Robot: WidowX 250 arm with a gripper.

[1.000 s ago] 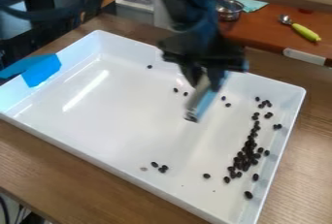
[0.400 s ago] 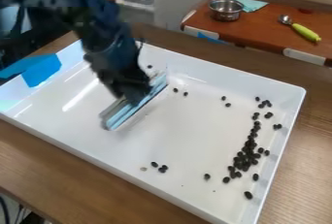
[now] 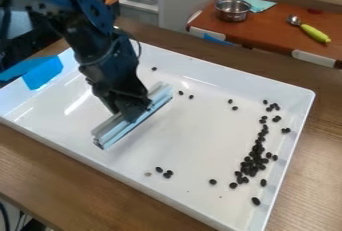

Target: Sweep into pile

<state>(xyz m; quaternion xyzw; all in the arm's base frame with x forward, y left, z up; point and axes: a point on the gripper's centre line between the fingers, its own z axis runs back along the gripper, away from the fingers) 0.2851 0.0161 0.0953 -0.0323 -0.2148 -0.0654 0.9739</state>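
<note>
My gripper hangs over the left half of the white tray, shut on a long light-blue and grey sweeping blade. The blade lies slantwise, from lower left to upper right, low over the tray floor. Dark beans form a long pile along the tray's right side. Loose beans lie near the front, and a few others are scattered to the right of the blade's upper end and behind it.
Blue tape covers part of the tray's left wall. Behind, a red-brown surface holds a metal pot, a teal cloth and a scoop with a green handle.
From over the tray's middle, the gripper and blade have swung left, then come slightly lower and toward the front. The bean pile looks the same.
</note>
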